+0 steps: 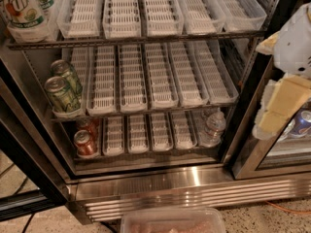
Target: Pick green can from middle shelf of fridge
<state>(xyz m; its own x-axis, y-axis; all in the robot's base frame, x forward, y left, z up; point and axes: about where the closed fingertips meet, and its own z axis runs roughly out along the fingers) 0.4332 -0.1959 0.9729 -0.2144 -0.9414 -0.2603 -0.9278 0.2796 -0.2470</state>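
**Open fridge [194, 191] seen from in front and above.** The door stands open at the left, and the ribbed steel base runs across the lower part of the view.

- **Middle shelf [146, 111]:** a dark wire shelf carrying parallel white slotted lane trays [160, 76].
- **Green can [62, 95]:** it stands upright at the front of the leftmost lane, just behind the front rail.
- **Second green can [67, 74]:** a like can stands directly behind the first in the same lane, touching it or nearly so. The other lanes of this shelf hold no cans.
- **Top shelf:** large soda bottles [22, 8] with green-and-white labels stand at the far left, above the cans.
- **Bottom shelf:** two red-orange cans [86, 142] sit one behind the other in the left lane. A clear water bottle [214, 127] stands at the right end.
- **Gripper [284, 96]:** this white and cream shape hangs close to the camera at the right edge, in front of the black door frame and level with the middle shelf. It is well apart from the green cans and touches nothing. Whether it is spread or closed cannot be told from this view.
- **Plastic container [172, 220]:** this translucent box lies at the bottom edge, in front of the base.
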